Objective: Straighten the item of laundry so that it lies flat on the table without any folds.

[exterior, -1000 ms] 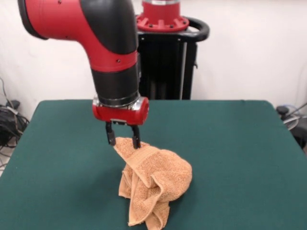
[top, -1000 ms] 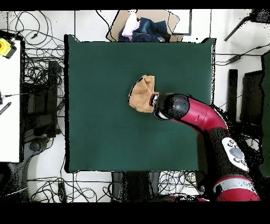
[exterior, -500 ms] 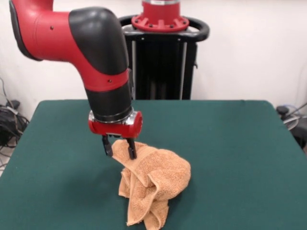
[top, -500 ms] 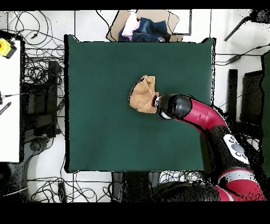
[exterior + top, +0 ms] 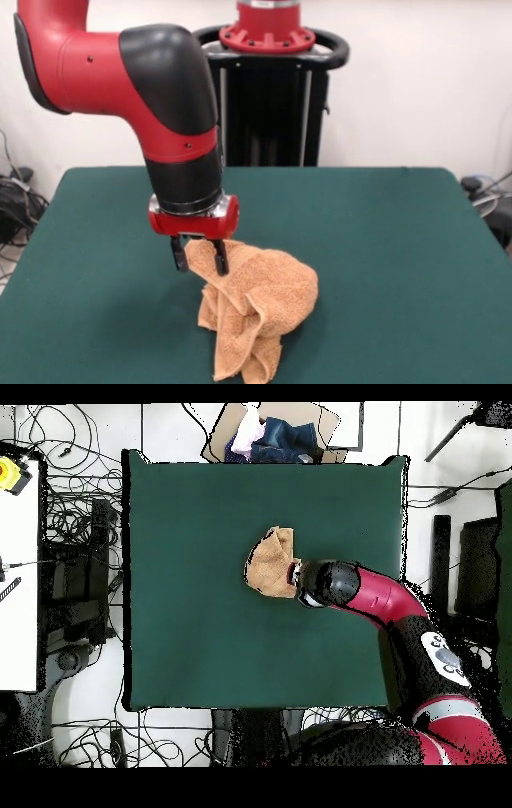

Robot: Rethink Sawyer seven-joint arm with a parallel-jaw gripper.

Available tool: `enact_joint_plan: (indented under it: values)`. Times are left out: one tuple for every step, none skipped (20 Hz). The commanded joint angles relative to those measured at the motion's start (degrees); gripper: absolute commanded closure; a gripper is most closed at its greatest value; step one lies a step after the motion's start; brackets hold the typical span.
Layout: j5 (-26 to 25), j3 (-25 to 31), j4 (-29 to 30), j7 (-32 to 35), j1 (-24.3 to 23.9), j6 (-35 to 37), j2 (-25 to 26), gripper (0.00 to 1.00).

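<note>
The towel (image 5: 254,314) sits bunched in a folded heap near the middle of the green bench (image 5: 384,264), toward the near edge in the front view. The pincer (image 5: 198,258) is open at its upper far-left corner. The step in hand looks like the grasp; next, lifting and dragging that corner outward should spread the folds.

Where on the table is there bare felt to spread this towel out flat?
In the overhead view, the widest bare felt lies between the towel and the table edge by the white bench; more lies toward the box of clothes. The gripper and arm crowd the towel's other side.
</note>
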Motion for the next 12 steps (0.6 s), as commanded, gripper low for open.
enact_joint_plan:
  values:
    - [-3.6,5.4,-1.3,-1.6,-0.5,-4.7,0.5,0.00]
    - [-3.6,5.4,-1.3,-1.4,-0.5,-4.5,0.4,0.00]
    - [-3.8,5.4,-1.5,-1.4,-0.4,-4.1,0.4,0.00]
    - [-3.7,5.6,-1.8,-1.8,-0.6,-3.5,0.7,0.00]
    - [-3.7,5.9,-2.2,-2.2,-0.8,-3.0,1.2,0.00]
    - [-3.8,5.9,-2.6,-2.5,-0.9,-2.5,1.5,0.00]
    - [-3.8,6.0,-3.0,-2.8,-0.9,-1.9,1.7,0.00]
    - [-4.0,5.6,-3.1,-2.6,-0.6,-1.4,1.2,0.00]
    - [-4.3,5.1,-3.2,-2.4,-0.1,-0.9,0.6,0.00]
    - [-4.0,5.6,-4.0,-3.0,-0.5,0.4,1.4,0.00]
    - [-3.7,6.1,-4.7,-3.7,-0.8,1.6,2.2,0.00]
    - [-3.3,6.6,-5.5,-4.3,-1.1,2.8,3.0,0.00]
